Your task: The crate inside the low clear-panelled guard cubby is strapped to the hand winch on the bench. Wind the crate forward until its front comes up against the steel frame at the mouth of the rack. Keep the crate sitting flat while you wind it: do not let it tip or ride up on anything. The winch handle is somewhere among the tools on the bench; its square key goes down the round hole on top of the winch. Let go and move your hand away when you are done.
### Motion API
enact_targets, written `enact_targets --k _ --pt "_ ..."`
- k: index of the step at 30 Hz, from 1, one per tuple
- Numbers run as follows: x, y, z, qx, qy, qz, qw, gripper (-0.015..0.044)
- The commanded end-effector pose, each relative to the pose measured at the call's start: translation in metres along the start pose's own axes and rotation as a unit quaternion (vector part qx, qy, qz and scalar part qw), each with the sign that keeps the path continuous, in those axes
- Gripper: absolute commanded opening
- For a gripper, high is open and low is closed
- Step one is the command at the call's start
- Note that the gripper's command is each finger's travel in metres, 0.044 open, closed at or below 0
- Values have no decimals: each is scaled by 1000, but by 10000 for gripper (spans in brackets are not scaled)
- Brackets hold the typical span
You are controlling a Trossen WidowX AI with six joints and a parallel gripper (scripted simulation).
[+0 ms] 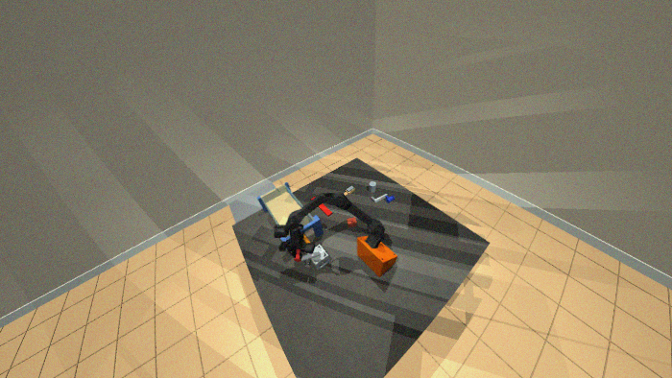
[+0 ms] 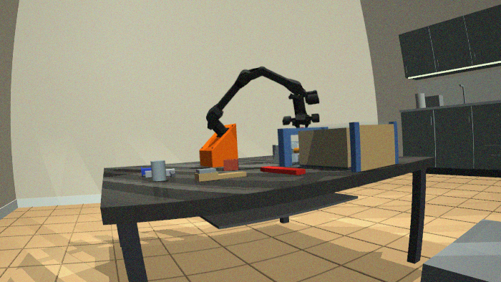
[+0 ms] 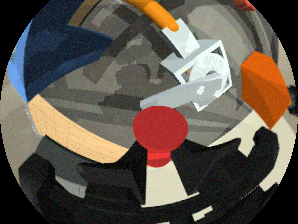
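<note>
Gripper (image 3: 158,163) closed on the red knob (image 3: 160,129) of the winch handle; the fingers themselves are hard to make out in the wrist view, but the knob sits right at their mouth. Winch (image 3: 200,72), a pale grey housing, lies just ahead of the knob, near the blue frame (image 1: 314,225) at the cubby mouth. An orange strap (image 3: 143,3) runs from the winch back toward the cubby (image 2: 372,147). Crate not clearly visible; the panels hide it, so how close its front is to the frame cannot be told. Judgement: the handle is a stiff crank, best held by the knob so the grip can swivel as it turns. The strap is flexible and pulls only when taut. The crate probably slides with some drag; slow, even turns should keep it flat. Loose clutter on the bench (image 2: 229,193): 1 red bar (image 2: 283,170), 1 grey cylinder (image 2: 158,170), well apart from the winch.
</note>
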State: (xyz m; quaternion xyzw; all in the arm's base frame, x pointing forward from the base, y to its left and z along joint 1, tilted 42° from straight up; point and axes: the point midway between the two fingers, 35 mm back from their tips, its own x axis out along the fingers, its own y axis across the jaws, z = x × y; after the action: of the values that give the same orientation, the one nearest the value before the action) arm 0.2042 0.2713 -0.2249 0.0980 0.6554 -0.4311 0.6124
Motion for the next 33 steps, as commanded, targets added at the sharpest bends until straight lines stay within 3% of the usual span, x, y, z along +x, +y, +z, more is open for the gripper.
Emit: enact_targets --k 1,33 --pt "7 -15 -23 -14 15 -17 1000 0" --pt "16 -46 -45 -15 16 -17 1000 0"
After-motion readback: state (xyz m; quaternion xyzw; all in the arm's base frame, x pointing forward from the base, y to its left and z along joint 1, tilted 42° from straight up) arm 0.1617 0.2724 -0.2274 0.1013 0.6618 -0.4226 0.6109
